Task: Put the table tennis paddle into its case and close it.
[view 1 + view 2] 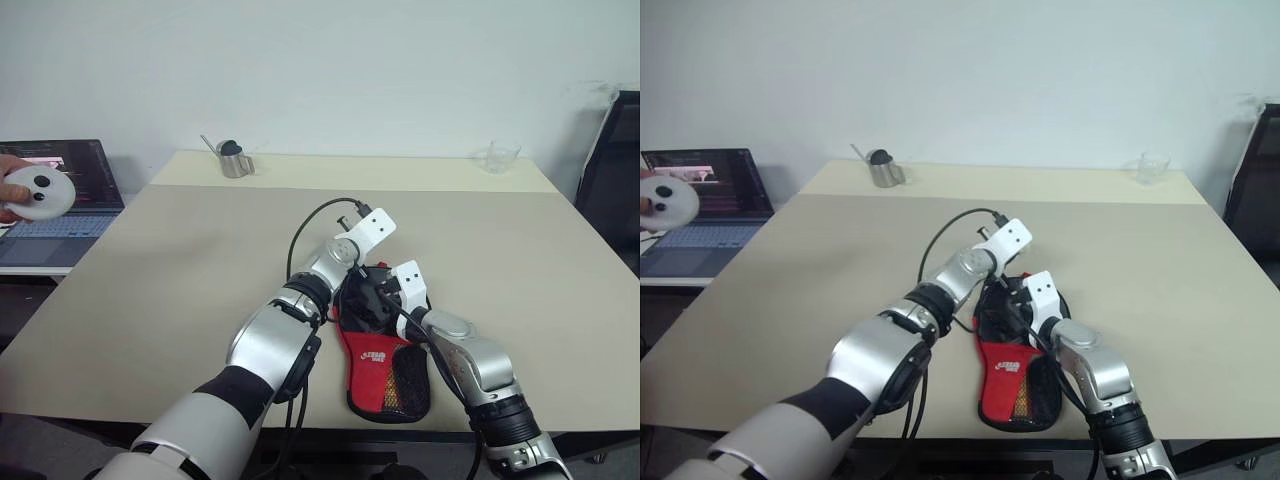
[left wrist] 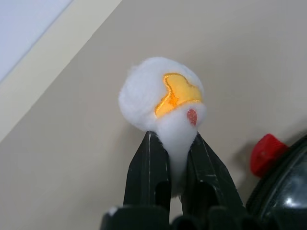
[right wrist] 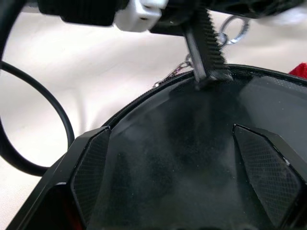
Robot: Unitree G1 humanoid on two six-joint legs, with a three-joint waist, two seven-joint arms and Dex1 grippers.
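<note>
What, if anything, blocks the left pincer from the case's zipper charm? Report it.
Nothing visible does. The left pincer is already shut on the white and yellow zipper charm, off the rim of the case. The right pincer, open, lies over the case's black face.

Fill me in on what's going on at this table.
The robot is working on zipping up a black and red paddle case that lies at the near edge of the table. Its left pincer is shut on the fluffy white and yellow zipper charm. Its right pincer stands open, pads spread over the case's black round end. At the far left, a person's hand holds a white controller by a laptop.
</note>
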